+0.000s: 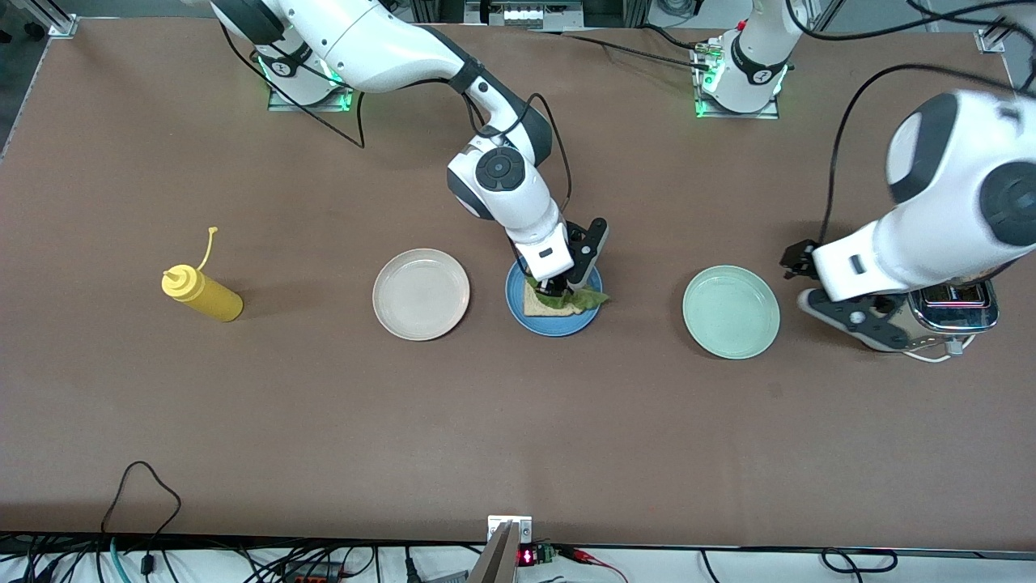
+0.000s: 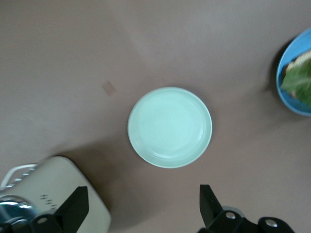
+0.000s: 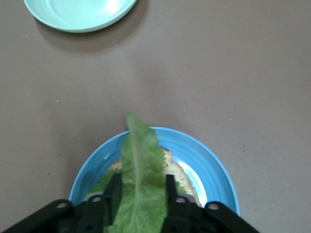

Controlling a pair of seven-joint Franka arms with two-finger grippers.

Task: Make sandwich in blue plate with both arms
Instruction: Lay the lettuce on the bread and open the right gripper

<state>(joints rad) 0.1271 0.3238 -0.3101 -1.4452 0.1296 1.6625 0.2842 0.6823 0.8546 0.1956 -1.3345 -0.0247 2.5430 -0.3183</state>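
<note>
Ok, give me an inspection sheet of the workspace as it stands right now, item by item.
Surface: brown table, no spills seen.
Job's things: round blue plate holds one tan bread slice; crinkled green lettuce leaf lies over it; no second slice seen.
Clutter: cream-white plate and pale mint-green plate on either side of the blue plate; yellow squeeze bottle toward the right arm's end; chrome toaster toward the left arm's end.
Grippers: right gripper over the blue plate, fingers around the lettuce; left gripper open, beside the toaster, holding nothing.
Cables: black cables along both arms.
Surroundings: nothing seen of concern.
</note>
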